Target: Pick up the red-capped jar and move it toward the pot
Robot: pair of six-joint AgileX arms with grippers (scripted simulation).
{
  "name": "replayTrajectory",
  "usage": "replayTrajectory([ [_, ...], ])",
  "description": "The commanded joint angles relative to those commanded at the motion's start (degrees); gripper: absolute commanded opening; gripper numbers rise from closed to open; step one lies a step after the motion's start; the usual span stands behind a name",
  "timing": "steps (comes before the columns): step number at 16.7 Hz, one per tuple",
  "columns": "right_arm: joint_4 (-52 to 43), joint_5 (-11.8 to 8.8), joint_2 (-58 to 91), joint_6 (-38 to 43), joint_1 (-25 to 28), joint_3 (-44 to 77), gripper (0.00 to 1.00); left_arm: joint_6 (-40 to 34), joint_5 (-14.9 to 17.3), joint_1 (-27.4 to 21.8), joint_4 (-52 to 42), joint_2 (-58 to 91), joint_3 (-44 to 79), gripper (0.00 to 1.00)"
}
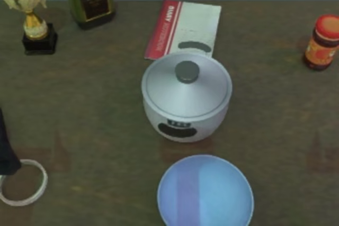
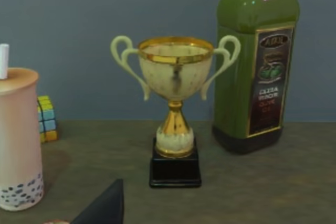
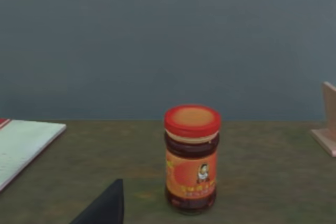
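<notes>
Small red-capped jar (image 1: 321,42) upright on table (image 1: 275,120), upper right of top view, untouched. Round silver-grey lidded pot (image 1: 186,96) at centre, well apart. My tools: can't tell their opening.

Little of the robot showed. At the left edge of the top view, a dark, nearly black, smooth arm part (image 1: 6,149) entered the frame, tapering and matte, with no cables, screws or markings to be made out. In the left wrist view, a black wedge-shaped finger tip (image 2: 104,205) rose from the bottom edge, left of centre. An identical black wedge-shaped tip (image 3: 104,205) stood at the same spot in the right wrist view.
</notes>
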Motion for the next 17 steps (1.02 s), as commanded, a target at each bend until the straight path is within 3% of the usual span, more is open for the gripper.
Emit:
replayTrajectory([
  [4,-1.4,0.1,1.6,-0.1,-0.2,1.1,1.0,0.0,0.0,0.0,0.0,0.0,0.0,1.0],
  [8,-9.2,0.5,11.2,-1.0,-1.2,9.0,1.0,0.0,0.0,0.0,0.0,0.0,0.0,1.0],
  [12,-20.4,0.9,27.1,-3.0,-2.5,24.2,1.0,0.0,0.0,0.0,0.0,0.0,0.0,1.0],
  [17,-35.2,0.8,53.0,-6.8,-3.9,51.8,1.0,0.0,0.0,0.0,0.0,0.0,0.0,1.0],
])
